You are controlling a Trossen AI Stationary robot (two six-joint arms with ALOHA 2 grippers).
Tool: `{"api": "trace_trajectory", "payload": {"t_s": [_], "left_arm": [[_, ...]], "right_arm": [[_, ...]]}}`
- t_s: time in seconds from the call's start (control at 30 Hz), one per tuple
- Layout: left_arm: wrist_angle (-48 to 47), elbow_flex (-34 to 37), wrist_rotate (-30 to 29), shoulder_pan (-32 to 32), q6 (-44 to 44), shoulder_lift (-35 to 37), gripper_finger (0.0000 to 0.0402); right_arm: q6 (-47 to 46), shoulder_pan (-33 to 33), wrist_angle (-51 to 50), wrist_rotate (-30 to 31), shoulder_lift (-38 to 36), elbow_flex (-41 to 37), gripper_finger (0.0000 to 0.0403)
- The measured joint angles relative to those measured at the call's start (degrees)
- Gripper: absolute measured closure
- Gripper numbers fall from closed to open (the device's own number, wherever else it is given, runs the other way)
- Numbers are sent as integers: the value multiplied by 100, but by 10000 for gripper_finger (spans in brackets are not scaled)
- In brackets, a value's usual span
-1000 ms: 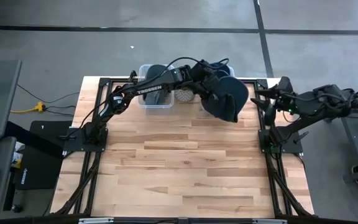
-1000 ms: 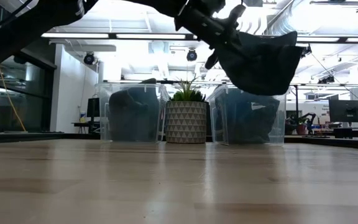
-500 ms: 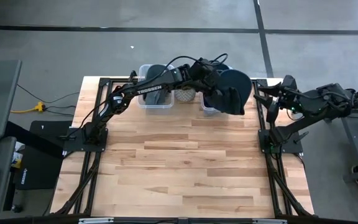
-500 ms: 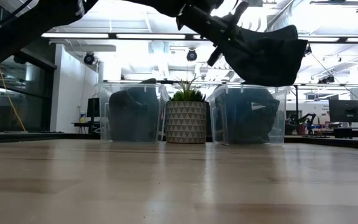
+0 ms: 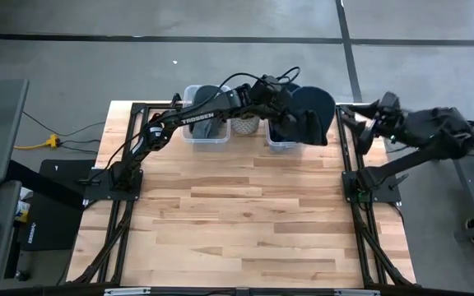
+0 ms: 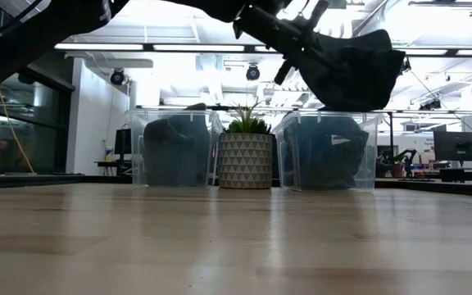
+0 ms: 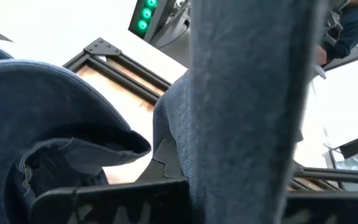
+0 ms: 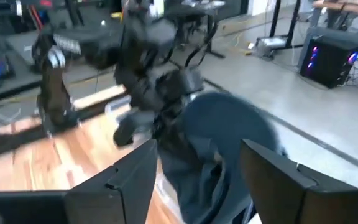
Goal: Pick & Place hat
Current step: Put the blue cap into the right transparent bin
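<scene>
My left gripper is pinched shut on a dark blue denim hat, which I hold in the air in the upper middle of the high view, over the right-hand clear bin at the far edge of the table. In the low view the hat hangs in the upper right of the frame, just above the rim of that bin, with no clear gap between them. The bin already holds more dark blue fabric. My left wrist view is almost filled by the hat's denim, with a curled brim at the lower left of that frame.

My right gripper sits at the right edge of the high view, beside the table's black frame, and is close to the hat. Its fingers stand spread, with nothing between them; past them the right wrist view shows the hat and my left arm.

A potted plant in a patterned pot stands between the two bins, at centre in the low view. The left-hand clear bin also holds dark fabric.
</scene>
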State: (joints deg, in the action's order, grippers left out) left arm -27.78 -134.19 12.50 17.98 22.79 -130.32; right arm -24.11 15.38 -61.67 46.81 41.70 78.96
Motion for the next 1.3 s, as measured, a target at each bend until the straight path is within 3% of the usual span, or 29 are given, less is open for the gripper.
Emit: {"api": "trace_trajectory", "payload": {"t_s": [0.13,0.43,0.6,1.03,1.23,1.3], "left_arm": [[76,-8,-93,0,2,23,401],[228,-71,-452,-35,-217,243,401],[59,-68,-758,-127,-441,379,401],[-193,-84,-1763,-447,-1190,574,401],[-222,-76,-1961,-466,-1333,555,401],[-246,-76,-2042,-463,-1354,555,401]], "right_arm": [[783,-470,4,-91,194,646,174],[2118,-1716,-451,-992,1313,2386,173],[2441,-2501,-1046,-1847,2094,3334,173],[4002,-4984,-2476,-4760,3933,5123,173],[4192,-5571,-2653,-5911,4378,5453,173],[4229,-5595,-2766,-6043,4459,5458,173]]}}
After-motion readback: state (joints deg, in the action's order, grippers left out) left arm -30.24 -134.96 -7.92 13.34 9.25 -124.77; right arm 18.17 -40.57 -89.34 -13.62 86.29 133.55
